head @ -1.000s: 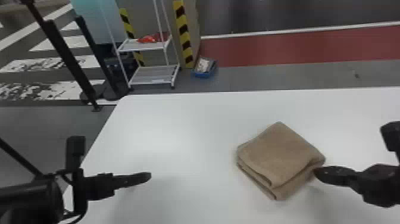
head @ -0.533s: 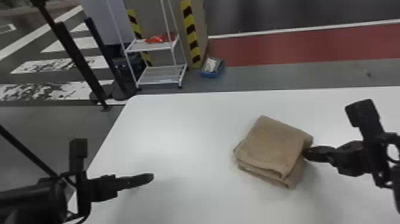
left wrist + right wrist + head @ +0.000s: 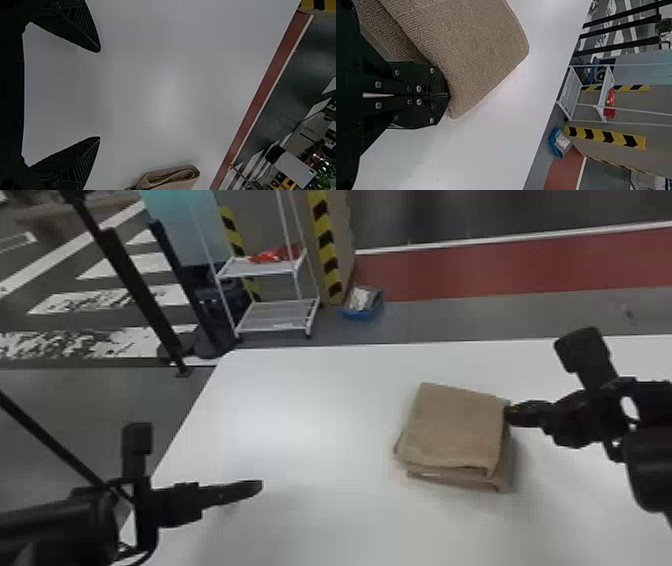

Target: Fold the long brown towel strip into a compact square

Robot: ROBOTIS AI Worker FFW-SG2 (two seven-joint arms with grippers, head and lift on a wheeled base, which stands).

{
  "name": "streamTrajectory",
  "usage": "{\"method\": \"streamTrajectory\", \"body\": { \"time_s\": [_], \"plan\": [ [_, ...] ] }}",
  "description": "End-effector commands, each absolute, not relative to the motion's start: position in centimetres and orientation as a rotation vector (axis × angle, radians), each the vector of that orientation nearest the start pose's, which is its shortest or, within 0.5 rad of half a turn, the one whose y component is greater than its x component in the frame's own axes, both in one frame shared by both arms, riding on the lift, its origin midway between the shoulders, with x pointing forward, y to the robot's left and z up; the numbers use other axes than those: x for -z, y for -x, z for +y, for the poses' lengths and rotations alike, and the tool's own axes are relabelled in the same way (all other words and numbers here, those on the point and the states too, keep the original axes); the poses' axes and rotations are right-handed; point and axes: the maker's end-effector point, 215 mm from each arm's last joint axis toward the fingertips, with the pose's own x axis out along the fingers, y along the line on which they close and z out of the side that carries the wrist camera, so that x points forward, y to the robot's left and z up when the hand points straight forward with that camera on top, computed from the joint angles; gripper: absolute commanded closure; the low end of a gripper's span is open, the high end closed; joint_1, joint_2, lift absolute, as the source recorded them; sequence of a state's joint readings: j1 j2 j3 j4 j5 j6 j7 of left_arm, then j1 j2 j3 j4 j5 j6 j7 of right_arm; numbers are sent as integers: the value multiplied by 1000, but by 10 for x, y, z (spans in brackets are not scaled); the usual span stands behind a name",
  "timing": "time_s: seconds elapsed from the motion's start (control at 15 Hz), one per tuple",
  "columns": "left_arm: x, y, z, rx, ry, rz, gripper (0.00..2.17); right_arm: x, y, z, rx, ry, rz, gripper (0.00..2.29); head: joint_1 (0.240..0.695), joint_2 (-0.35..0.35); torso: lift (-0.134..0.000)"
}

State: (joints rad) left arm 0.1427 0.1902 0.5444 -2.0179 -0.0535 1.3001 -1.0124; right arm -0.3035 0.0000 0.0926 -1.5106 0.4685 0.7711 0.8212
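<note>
Across the white bench point(image 3: 310, 400), turned the folded brown towel point(image 3: 452, 425) squarer to the far edge. Touching its right side with the right pincer point(image 3: 512, 415), closed tip to tip; holding the left pincer point(image 3: 256, 486) wide, well apart.

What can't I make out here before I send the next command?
Towel's underside: head view, pressed against the table beneath the towel.
Whether any cloth is caught between the right gripper's tips: right wrist view, hidden by the shut fingers.
The towel's far part: right wrist view, cut off by the top edge; left wrist view, by the bottom edge.
What the red item is: head view, too small and blurred.
</note>
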Motion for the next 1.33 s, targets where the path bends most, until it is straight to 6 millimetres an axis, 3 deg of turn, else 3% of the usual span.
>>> {"method": "streamTrajectory", "body": {
  "time_s": [0.0,0.4,0.53,0.6,0.67,0.87,1.07,1.27],
  "plan": [
    [428,-395,373,306,425,804,100,424,-604,-117,-646,256,623,1868,695,277,-125],
    [428,-395,370,308,425,803,100,415,-618,-98,-701,298,502,1868,695,280,-125],
    [425,-395,371,305,428,796,100,417,-610,-97,-708,298,506,1865,695,287,-125],
    [421,-394,369,312,438,788,100,407,-603,-104,-685,298,500,1831,695,288,-125],
    [417,-394,368,316,436,782,100,397,-598,-116,-654,281,487,1602,695,290,-125],
    [399,-399,348,362,448,730,100,368,-564,-143,-580,215,457,93,695,271,-125],
    [370,-405,309,441,478,562,103,357,-522,-164,-502,200,349,16,695,230,-125],
    [323,-423,305,464,298,270,103,349,-488,-191,-458,41,230,26,695,169,-125]
  ]
}}
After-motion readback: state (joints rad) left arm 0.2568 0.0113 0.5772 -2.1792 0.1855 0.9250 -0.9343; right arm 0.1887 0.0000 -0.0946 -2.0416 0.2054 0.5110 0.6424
